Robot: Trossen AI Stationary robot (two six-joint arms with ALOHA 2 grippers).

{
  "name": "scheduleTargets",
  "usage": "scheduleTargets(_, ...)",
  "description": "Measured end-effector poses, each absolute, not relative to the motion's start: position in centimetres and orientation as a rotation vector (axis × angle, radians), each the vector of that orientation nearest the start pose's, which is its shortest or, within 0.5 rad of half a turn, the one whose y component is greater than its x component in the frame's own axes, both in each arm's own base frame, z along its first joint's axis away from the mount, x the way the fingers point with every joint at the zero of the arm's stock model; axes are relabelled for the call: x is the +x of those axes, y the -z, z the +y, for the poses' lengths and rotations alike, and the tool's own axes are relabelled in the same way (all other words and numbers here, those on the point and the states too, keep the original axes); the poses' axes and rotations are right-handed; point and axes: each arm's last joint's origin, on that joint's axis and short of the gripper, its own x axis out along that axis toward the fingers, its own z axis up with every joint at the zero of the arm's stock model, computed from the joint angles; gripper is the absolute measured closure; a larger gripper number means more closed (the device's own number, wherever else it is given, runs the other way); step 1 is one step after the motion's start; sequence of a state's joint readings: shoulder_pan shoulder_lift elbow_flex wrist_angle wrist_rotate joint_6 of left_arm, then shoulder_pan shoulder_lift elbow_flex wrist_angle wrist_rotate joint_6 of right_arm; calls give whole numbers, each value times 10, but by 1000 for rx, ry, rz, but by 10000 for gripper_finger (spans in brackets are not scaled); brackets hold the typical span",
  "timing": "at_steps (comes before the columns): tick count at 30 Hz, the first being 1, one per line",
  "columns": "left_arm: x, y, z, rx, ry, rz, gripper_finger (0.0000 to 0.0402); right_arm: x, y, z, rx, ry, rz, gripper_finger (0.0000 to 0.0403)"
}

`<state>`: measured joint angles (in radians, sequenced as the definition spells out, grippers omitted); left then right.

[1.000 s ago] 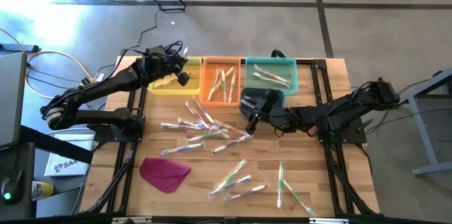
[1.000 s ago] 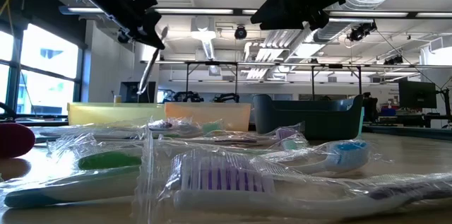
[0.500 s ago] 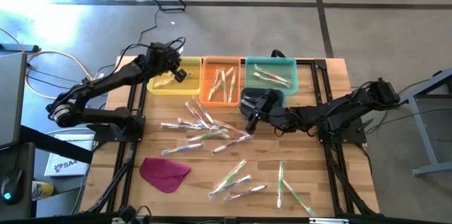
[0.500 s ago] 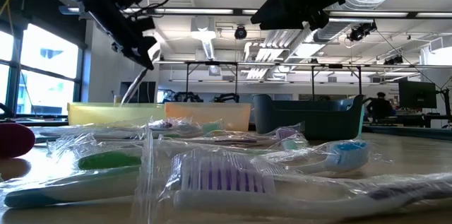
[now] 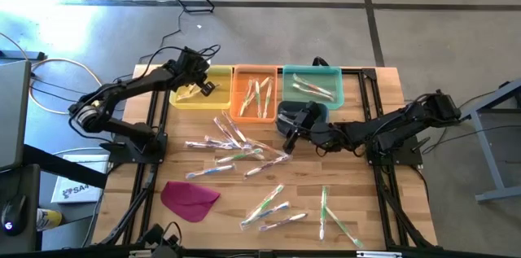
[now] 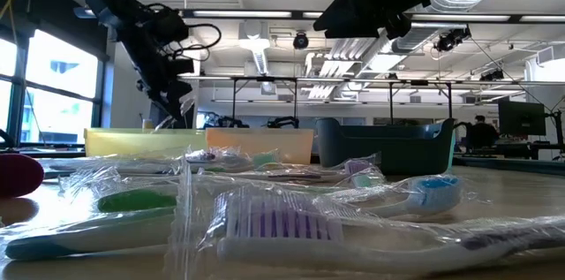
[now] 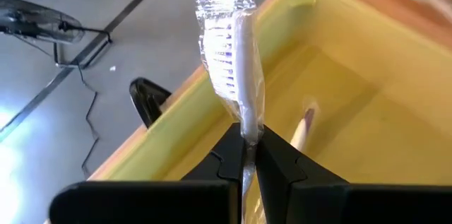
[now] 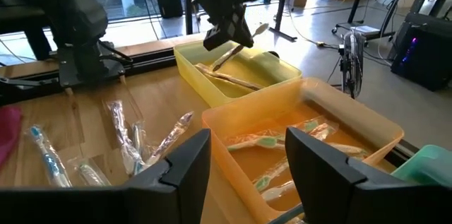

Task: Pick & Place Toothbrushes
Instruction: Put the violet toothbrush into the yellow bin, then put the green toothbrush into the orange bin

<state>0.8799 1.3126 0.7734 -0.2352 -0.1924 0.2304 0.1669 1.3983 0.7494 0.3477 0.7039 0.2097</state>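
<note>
While my left pincer [image 7: 247,155] hangs over the yellow bin [image 5: 192,95] at the far left of the surface [image 5: 374,209], I see it clamped tight on a wrapped toothbrush [image 7: 236,75]. The brush has a white handle and pale purple bristles, and its head sticks out past the fingertips [image 7: 229,164] in the wrist view, wrapper crimped at the tip. In the high view the pincer [image 5: 198,85] sits above the bin's middle, with the brush angled down into it. At least one more brush already lies on the yellow bin's floor.

My right pincer [image 5: 295,121] waits near the middle of the surface, above the left part of the dark bin [image 5: 286,110]. Its two fingers [image 8: 185,171] stand well apart with nothing between them, and they point toward the orange bin [image 8: 311,146].

The orange bin [image 5: 255,95] sits just right of the yellow one and holds several wrapped brushes. The teal bin [image 5: 312,85] comes next on the right and also holds a few.

The loose toothbrushes [image 5: 236,148] lie scattered over the middle of the surface in clear wrappers, one cluster left of my right pincer. A second small cluster [image 5: 273,209] lies nearer the front edge, and a green-handled pair [image 5: 326,213] lies to its right. A magenta cloth [image 5: 189,199] lies flat at the near left. In the low view the nearest wrapped brushes [image 6: 265,223] fill the foreground, and the left arm [image 6: 154,46] comes down behind them over the yellow bin.
</note>
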Motion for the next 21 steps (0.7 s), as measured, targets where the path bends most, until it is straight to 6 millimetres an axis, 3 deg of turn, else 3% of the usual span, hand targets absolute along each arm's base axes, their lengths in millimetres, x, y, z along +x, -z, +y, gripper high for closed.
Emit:
scheduleTargets(10, 167, -201, 213, -102, -909, 930, 383, 291, -237, 30, 79, 559, 218, 227)
scheduleTargets(21, 169, -202, 214, -112, -932, 892, 280, 291, -237, 30, 79, 558, 218, 227)
